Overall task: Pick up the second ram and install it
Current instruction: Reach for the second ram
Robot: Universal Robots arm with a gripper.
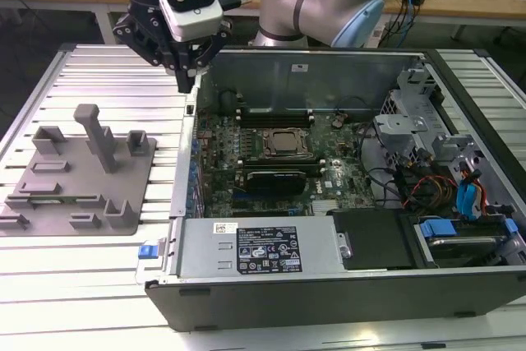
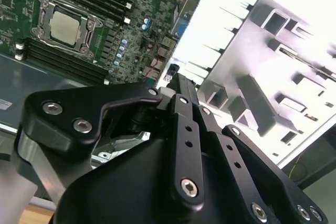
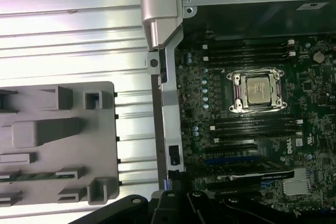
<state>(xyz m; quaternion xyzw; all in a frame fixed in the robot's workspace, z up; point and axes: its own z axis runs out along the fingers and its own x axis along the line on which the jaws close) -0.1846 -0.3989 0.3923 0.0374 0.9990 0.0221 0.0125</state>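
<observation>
1. Black two-finger claw (image 1: 188, 80): closed, nothing seen in it; hovers over open grey computer case's (image 1: 329, 67) 10 o'clock corner, exterior view.
2. Thin green circuit-board ram stick (image 3: 31, 176) lies in a slot of grey plastic holder tray (image 1: 82, 182), at 9 o'clock of case; not yet picked.
3. Good pick, imo: grip flat faces mid-length, lift straight, no twisting.

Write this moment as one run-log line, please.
end effector: above wall of computer case | second ram: in grey holder tray | status: not yet picked
</observation>
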